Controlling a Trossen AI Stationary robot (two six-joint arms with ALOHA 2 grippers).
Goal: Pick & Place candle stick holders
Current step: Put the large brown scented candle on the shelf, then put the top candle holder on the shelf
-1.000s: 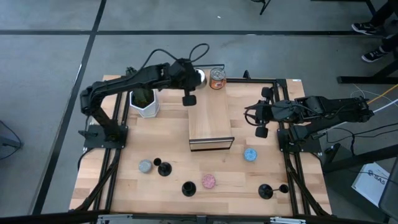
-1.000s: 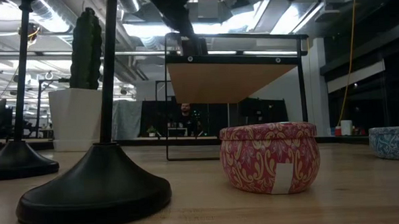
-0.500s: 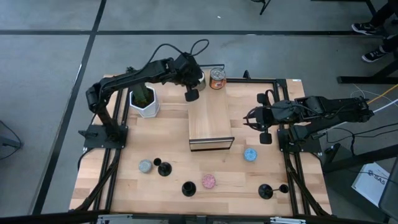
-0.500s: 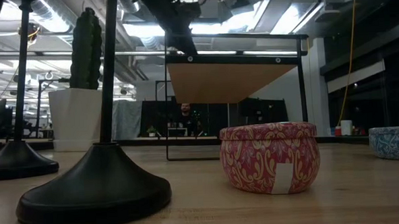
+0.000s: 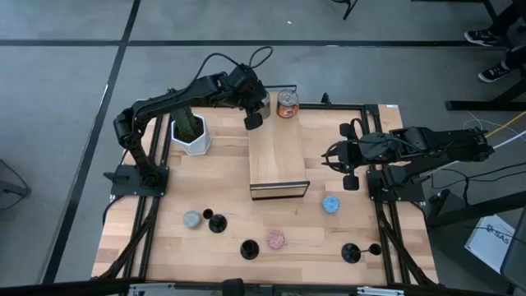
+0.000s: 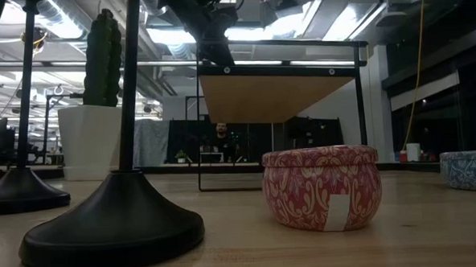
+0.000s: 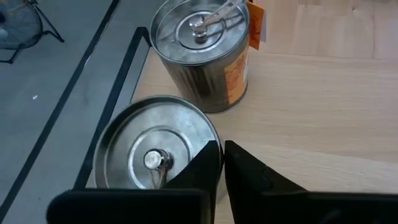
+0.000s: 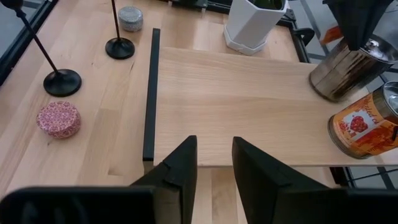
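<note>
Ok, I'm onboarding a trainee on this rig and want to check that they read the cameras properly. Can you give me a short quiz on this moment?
1. How many candle stick holders does the high view show?
2. True or false: the left gripper holds a candle stick holder.
3. What stands right beside the orange can? A) silver tin B) blue tin C) cactus pot

Key: 1. Three. 2. False; its fingers are shut on nothing. 3. A.

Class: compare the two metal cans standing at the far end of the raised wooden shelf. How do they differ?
The orange-labelled can wears a printed label; the plain can is about the same size and mostly bare. The left gripper hovers shut over the plain can only. Both are shiny, round and upright.
</note>
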